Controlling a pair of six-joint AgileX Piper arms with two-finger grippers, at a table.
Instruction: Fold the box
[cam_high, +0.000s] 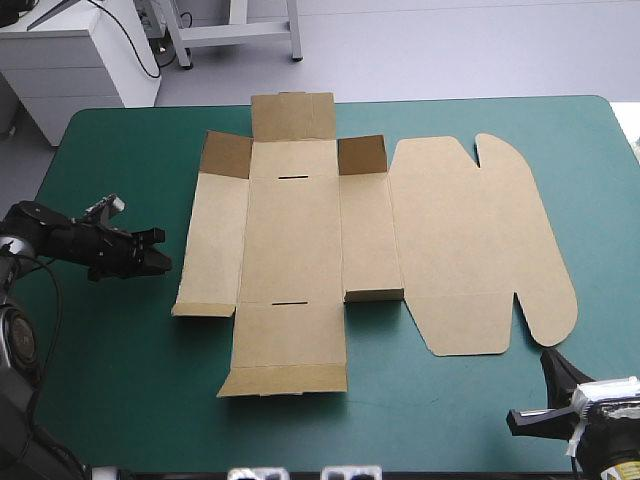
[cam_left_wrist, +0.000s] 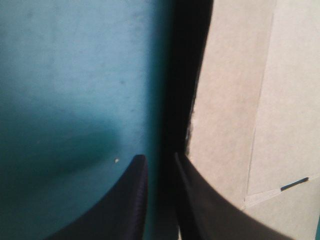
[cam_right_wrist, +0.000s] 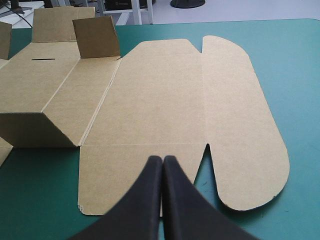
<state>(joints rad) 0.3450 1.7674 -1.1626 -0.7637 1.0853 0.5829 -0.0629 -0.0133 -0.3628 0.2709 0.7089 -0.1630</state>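
Observation:
The brown box (cam_high: 300, 240) lies as a cut sheet in the middle of the table, its lid panel (cam_high: 470, 240) with rounded ears flat to the right. Two small corner flaps (cam_high: 362, 155) stand up at the far side, and the left wall (cam_high: 210, 250) is slightly lifted. My left gripper (cam_high: 160, 250) sits low on the cover just left of that wall, open with a narrow gap. In the left wrist view the left gripper (cam_left_wrist: 158, 157) points along the box (cam_left_wrist: 235, 100) edge. My right gripper (cam_high: 552, 365) hovers off the lid's near right corner. The right wrist view shows the right gripper (cam_right_wrist: 162, 159) shut and empty, the box (cam_right_wrist: 160, 100) ahead of it.
Teal-green cover (cam_high: 120, 330) shows on every side of the sheet, with wide strips at the left and the near edge. A white cabinet (cam_high: 80, 60) stands beyond the far left corner. The table's right edge lies close to the right arm.

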